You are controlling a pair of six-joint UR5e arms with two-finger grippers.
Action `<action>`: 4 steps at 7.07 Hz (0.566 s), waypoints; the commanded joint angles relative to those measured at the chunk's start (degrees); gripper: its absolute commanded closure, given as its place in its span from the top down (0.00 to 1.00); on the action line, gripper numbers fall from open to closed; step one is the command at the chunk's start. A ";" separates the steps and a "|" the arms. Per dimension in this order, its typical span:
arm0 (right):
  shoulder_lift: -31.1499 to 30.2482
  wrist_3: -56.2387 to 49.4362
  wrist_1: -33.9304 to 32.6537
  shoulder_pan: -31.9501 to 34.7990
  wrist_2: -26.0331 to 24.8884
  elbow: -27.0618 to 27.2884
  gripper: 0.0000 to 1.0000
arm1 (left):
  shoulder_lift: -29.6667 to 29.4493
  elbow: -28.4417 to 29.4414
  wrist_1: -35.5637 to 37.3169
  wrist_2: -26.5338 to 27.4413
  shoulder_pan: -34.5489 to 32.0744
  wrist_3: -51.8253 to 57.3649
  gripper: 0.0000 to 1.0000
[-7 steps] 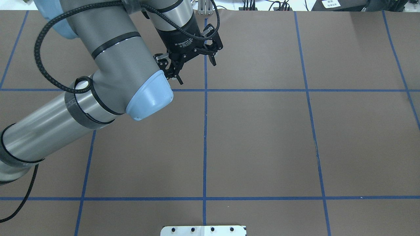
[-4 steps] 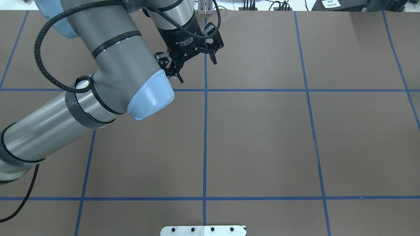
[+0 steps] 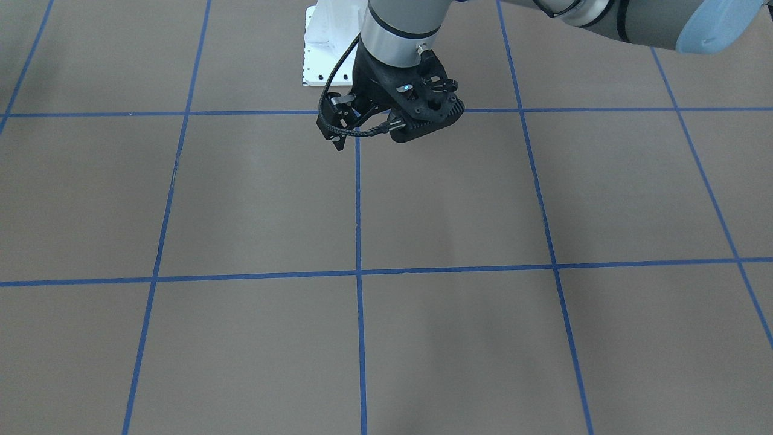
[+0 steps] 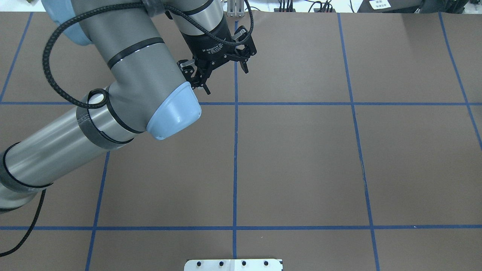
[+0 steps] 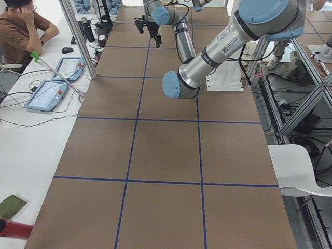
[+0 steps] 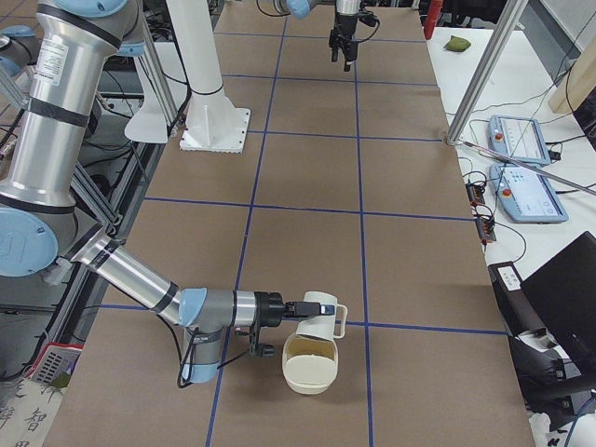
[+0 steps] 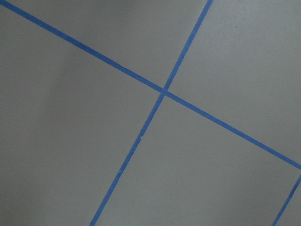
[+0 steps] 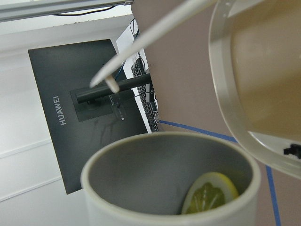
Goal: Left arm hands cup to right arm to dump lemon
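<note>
The left arm (image 4: 124,75) reaches in from the left edge of the brown table (image 4: 301,158). Its bulky joint with a light-blue cap (image 4: 174,113) hides part of the mat. The left gripper (image 4: 226,80) hangs with its fingers spread wide, holding nothing, over a blue tape line (image 4: 235,150) near the far edge.

At the table's other end, in the right-hand side camera, the right arm (image 6: 140,279) stretches low and level in front of a white base plate (image 6: 216,130). The cup (image 6: 318,326) is at the tip of the right gripper (image 6: 303,307). That gripper's fingers are clamped on the mug.

The cup, handle pointing away from the arm, is tipped just above a cream bowl (image 6: 310,372) standing on the mat. Whether the two touch cannot be made out.

The right wrist camera looks into the cup's grey inside, where the lemon (image 8: 209,192) slice leans against the wall close to the rim. The bowl's rim crowds the upper right of that view.

Farther right, two teach pendants (image 6: 517,140) lie on a white bench. A black Huawei monitor (image 8: 70,113) stands beyond the table edge.
</note>
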 commanded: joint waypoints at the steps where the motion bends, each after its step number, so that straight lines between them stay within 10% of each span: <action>1: 0.21 7.87 1.59 0.76 -0.08 -1.45 0.33 | 0.03 0.08 0.00 0.62 0.01 0.22 1.00; 4: 1.17 14.04 2.37 1.81 -0.08 -3.01 0.33 | -0.06 -0.09 0.44 0.71 -0.07 0.22 1.00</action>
